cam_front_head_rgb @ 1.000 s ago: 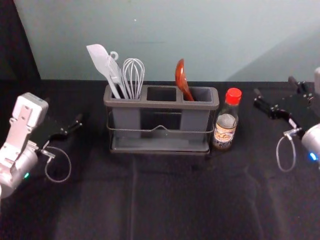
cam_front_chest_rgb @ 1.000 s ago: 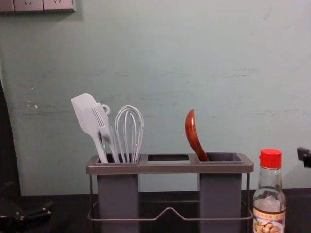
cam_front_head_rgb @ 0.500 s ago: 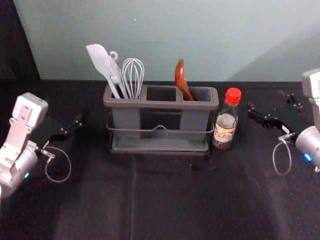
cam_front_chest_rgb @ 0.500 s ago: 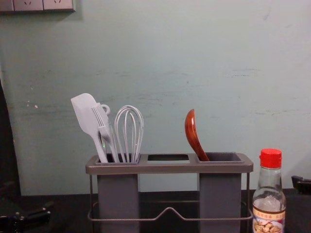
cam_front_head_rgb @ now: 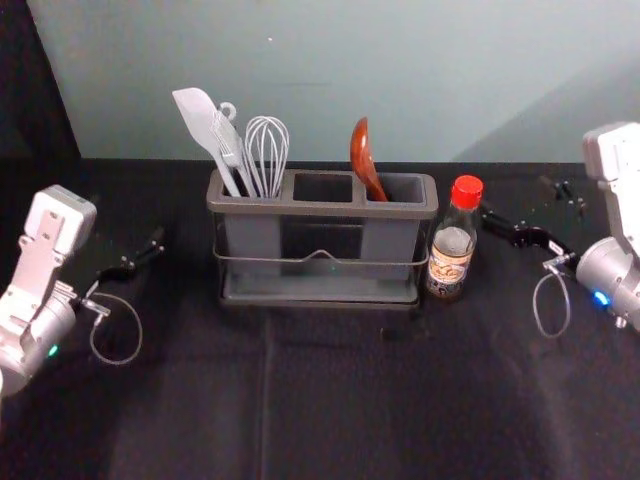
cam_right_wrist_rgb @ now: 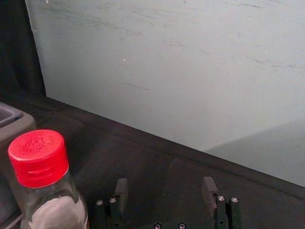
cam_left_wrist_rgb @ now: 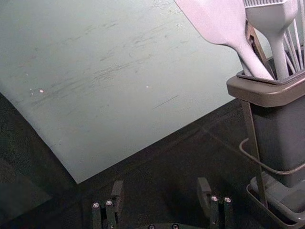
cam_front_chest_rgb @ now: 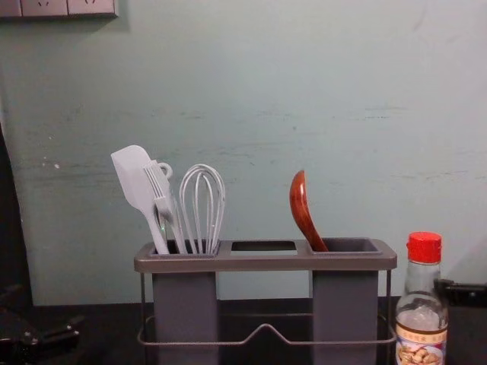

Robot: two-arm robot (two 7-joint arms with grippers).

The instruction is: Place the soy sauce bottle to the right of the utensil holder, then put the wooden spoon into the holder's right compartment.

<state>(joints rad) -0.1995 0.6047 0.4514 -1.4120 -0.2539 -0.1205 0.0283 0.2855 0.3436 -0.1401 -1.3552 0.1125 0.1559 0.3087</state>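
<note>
Right gripper (cam_front_head_rgb: 514, 193) hovering just right of the soy sauce bottle (cam_front_head_rgb: 451, 245), fingers spread, gripping nothing. Bottle standing upright just right of the utensil holder (cam_front_head_rgb: 325, 209), red cap on. Wooden spoon (cam_front_head_rgb: 364, 155) leaning in holder's right compartment, bowl up, tilting left. Spatula (cam_front_head_rgb: 198, 115), brush (cam_front_head_rgb: 231, 150) and whisk (cam_front_head_rgb: 267, 150) sharing left compartment. Left gripper (cam_front_head_rgb: 130, 222) idling left of holder, fingers apart, holding nothing.

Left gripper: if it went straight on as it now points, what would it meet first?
Probably the wall; the left gripper seems to aim past the utensil holder. Its height over the black cloth is unclear.
</note>
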